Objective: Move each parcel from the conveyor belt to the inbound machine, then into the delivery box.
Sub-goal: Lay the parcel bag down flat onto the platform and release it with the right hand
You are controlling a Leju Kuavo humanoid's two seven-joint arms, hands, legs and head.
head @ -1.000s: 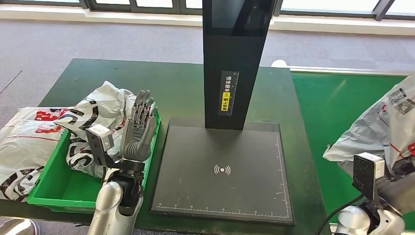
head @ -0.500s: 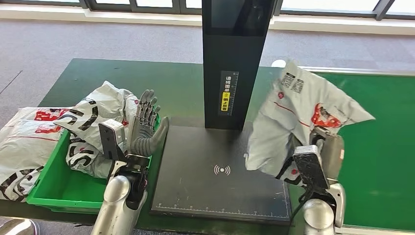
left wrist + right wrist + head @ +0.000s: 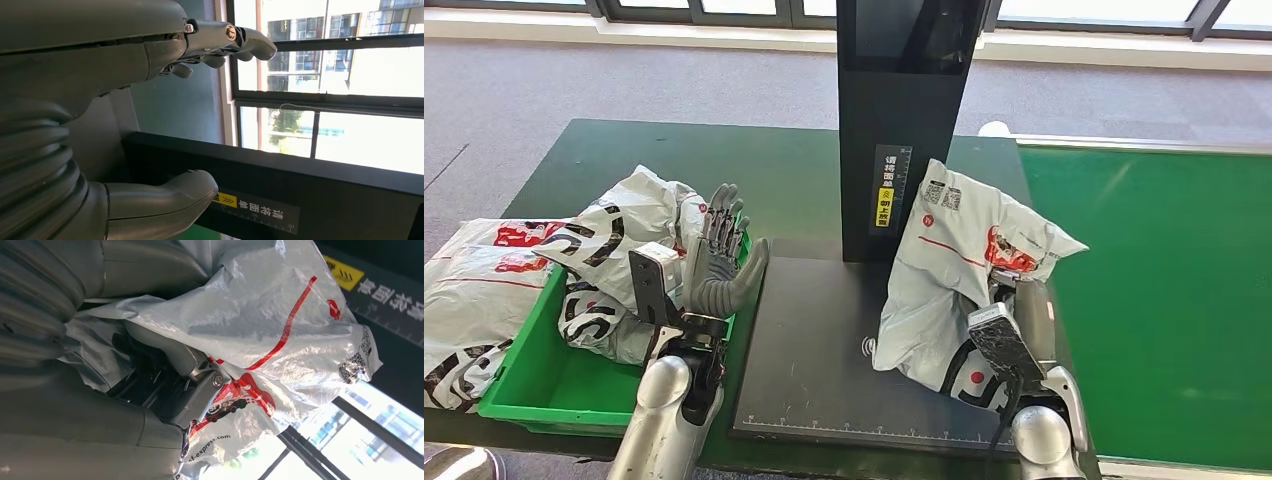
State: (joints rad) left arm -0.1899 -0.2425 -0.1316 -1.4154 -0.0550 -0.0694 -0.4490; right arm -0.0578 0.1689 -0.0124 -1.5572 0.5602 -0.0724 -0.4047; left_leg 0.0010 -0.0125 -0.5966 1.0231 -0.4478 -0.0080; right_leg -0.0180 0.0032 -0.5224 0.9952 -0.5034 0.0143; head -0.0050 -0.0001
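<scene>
My right hand (image 3: pixel 1021 318) grips a grey plastic parcel (image 3: pixel 954 262) with red print and a QR label. The parcel hangs over the right half of the black inbound machine's plate (image 3: pixel 824 350), close to its upright column (image 3: pixel 898 130). In the right wrist view the hand (image 3: pixel 165 385) has its fingers wrapped in the parcel's (image 3: pixel 260 310) film. My left hand (image 3: pixel 719 262) stands upright with fingers spread at the plate's left edge, holding nothing. In the left wrist view its fingers (image 3: pixel 225 42) are apart. The green delivery box (image 3: pixel 544 375) at the left holds several parcels (image 3: pixel 614 240).
The green conveyor belt (image 3: pixel 1164 280) runs along the right side. The machine stands on a dark green table (image 3: pixel 774 180). More grey parcels (image 3: pixel 474 290) lie beside the box's left rim. Grey carpet and windows lie beyond.
My right hand has carried the parcel leftward from the conveyor belt to above the machine's plate and lowered it. My left hand shifted slightly toward the plate, still open.
</scene>
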